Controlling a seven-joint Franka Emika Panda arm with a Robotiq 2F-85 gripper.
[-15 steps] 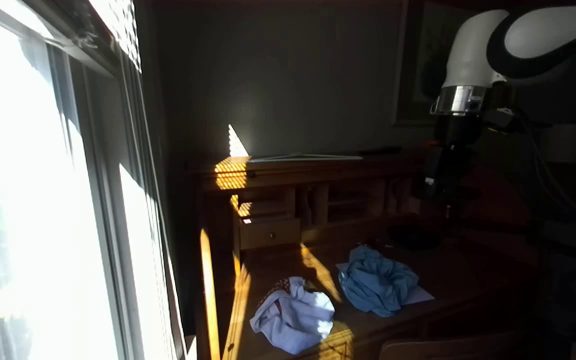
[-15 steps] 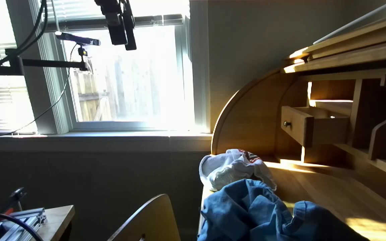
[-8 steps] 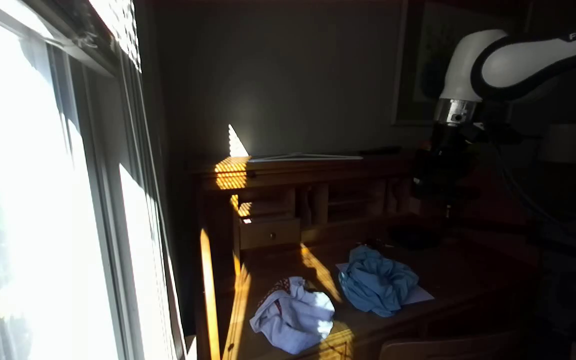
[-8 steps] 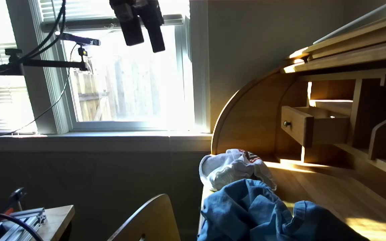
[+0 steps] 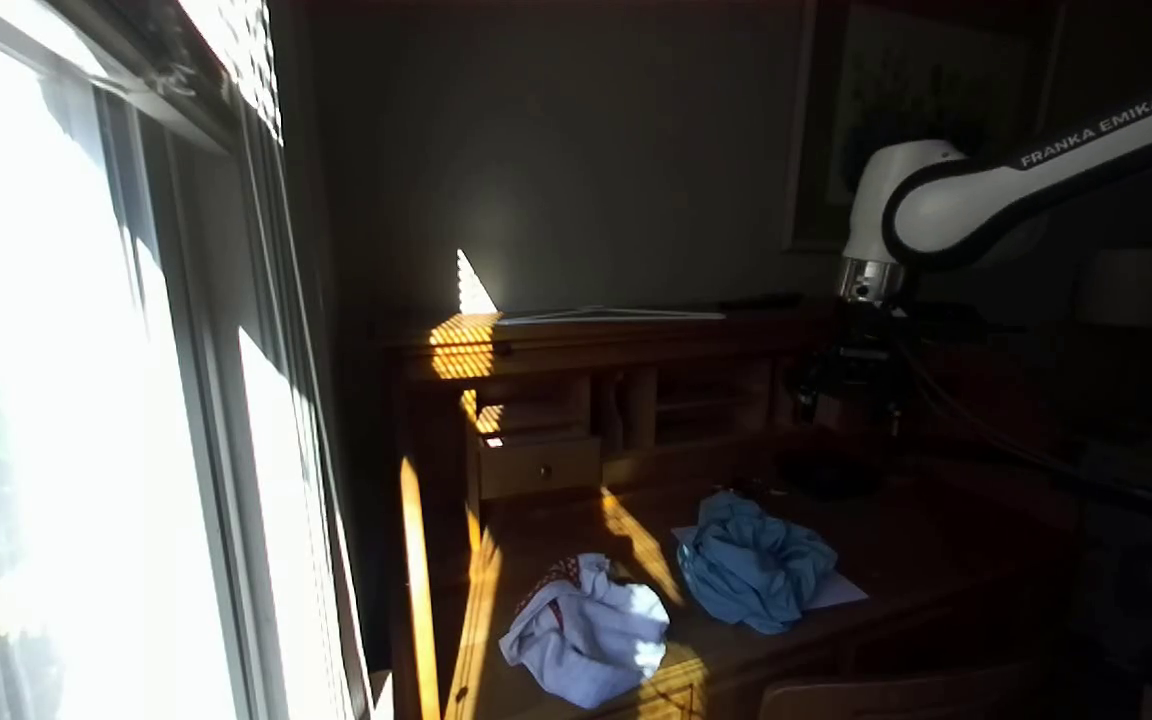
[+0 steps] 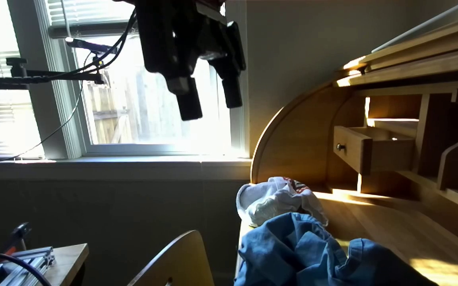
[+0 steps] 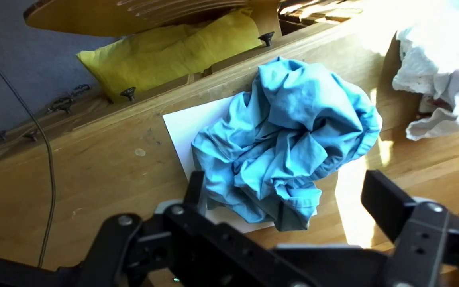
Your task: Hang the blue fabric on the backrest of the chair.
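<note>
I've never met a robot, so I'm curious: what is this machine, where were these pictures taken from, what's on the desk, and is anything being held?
It is a robot arm; the black gripper at its end works as its hand. Two views come from different places outside the robot; the third looks down from its wrist. On the desk lie a crumpled blue cloth, partly over a white sheet, and a white cloth with red markings. Nothing is held: the gripper is open, above the desk. The job is to hang the blue cloth on the chair.
</note>
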